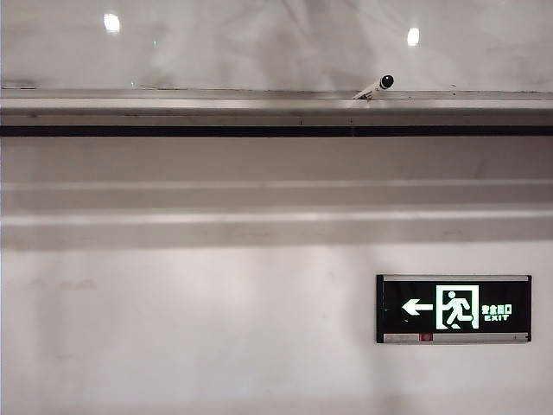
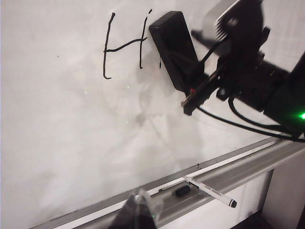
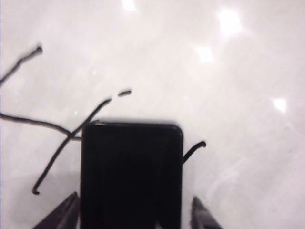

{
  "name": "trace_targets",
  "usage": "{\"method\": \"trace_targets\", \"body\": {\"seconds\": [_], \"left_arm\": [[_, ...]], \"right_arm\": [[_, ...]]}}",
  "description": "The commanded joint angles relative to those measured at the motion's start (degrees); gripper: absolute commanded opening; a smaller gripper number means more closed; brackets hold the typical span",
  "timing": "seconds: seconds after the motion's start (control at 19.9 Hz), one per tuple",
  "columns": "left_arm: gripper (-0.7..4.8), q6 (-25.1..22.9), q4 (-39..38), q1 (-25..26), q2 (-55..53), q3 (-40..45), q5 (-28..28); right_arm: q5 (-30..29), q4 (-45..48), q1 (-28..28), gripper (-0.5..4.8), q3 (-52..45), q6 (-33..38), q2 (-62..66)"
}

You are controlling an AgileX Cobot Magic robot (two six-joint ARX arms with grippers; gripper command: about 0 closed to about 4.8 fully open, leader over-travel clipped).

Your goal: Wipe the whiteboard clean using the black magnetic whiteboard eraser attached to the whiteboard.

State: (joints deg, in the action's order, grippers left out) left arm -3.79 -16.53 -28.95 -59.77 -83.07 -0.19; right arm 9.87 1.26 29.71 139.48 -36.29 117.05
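**Robot claw at the eraser on a marked whiteboard**

White wall fills most of the exterior view, with a black, green-lit exit sign [image 1: 453, 309] low on it. Above the sign runs a silver ledge [image 1: 276, 105], and above that the glossy whiteboard [image 1: 259, 43] begins, showing two bright light reflections. A white marker with a black cap [image 1: 375, 86] leans on the ledge. Neither arm appears in this view.

On the whiteboard [image 2: 71, 124], as the left wrist camera shows it, black handwritten strokes [image 2: 125, 45] sit just beside the black eraser [image 2: 174, 50], which lies flat against the board, well above the ledge [image 2: 238, 167]. The right gripper [image 2: 202, 86] is at the eraser's lower end. The marker [image 2: 209, 191] and a small black cap [image 2: 182, 191] lie on the ledge. The left gripper [image 2: 138, 210] shows only as a dark blurred tip near the ledge, its fingers pressed together.

Seen from the right wrist camera, the eraser [image 3: 131, 174] sits between the spread fingers of the right gripper [image 3: 131, 217], one fingertip [image 3: 64, 214] on each side. Whether they touch the eraser cannot be told. Pen strokes [image 3: 57, 138] run beside it on the whiteboard [image 3: 228, 95].
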Motion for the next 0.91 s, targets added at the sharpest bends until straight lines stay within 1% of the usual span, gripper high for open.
{"method": "trace_targets", "body": {"seconds": [0.05,0.2,0.25,0.3,0.35,0.5,0.55,0.65,0.71,0.76,0.86,0.91], "left_arm": [[-0.05,0.17,0.74,0.09,0.13,-0.35,0.26],[-0.05,0.17,0.74,0.09,0.13,-0.35,0.26],[-0.05,0.15,0.74,0.09,0.13,-0.35,0.24],[-0.05,0.15,0.74,0.09,0.11,-0.35,0.24],[-0.05,0.15,0.74,0.09,0.11,-0.35,0.24],[-0.05,0.15,0.74,0.09,0.13,-0.35,0.26],[-0.05,0.17,0.74,0.09,0.13,-0.35,0.26],[-0.05,0.15,0.77,0.09,0.13,-0.35,0.26],[-0.05,0.15,0.77,0.09,0.13,-0.35,0.26],[-0.05,0.15,0.77,0.09,0.13,-0.35,0.24],[-0.05,0.15,0.79,0.09,0.13,-0.35,0.24],[-0.05,0.15,0.77,0.09,0.13,-0.35,0.24]], "right_arm": [[0.57,1.2,-0.39,2.28,0.07,0.55,0.76],[0.68,0.96,-0.48,2.29,0.07,0.52,1.38],[0.52,0.98,-0.48,2.49,0.07,0.52,1.42],[0.52,1.22,-0.48,3.19,0.09,0.5,1.42],[0.52,1.62,-0.48,3.61,0.09,0.5,1.4],[0.35,2.01,-0.26,3.56,0.09,0.52,1.42],[0.44,1.95,-0.28,3.13,0.04,0.52,1.57],[0.72,1.79,-0.33,2.49,0.04,0.5,1.7],[0.74,1.73,-0.48,1.93,0.04,0.5,1.75],[0.79,1.73,-0.61,1.77,0.04,0.5,1.92],[1.25,1.09,-0.72,1.75,0.04,0.5,1.95],[2.89,1.46,-0.74,1.55,0.04,0.48,1.95]]}}
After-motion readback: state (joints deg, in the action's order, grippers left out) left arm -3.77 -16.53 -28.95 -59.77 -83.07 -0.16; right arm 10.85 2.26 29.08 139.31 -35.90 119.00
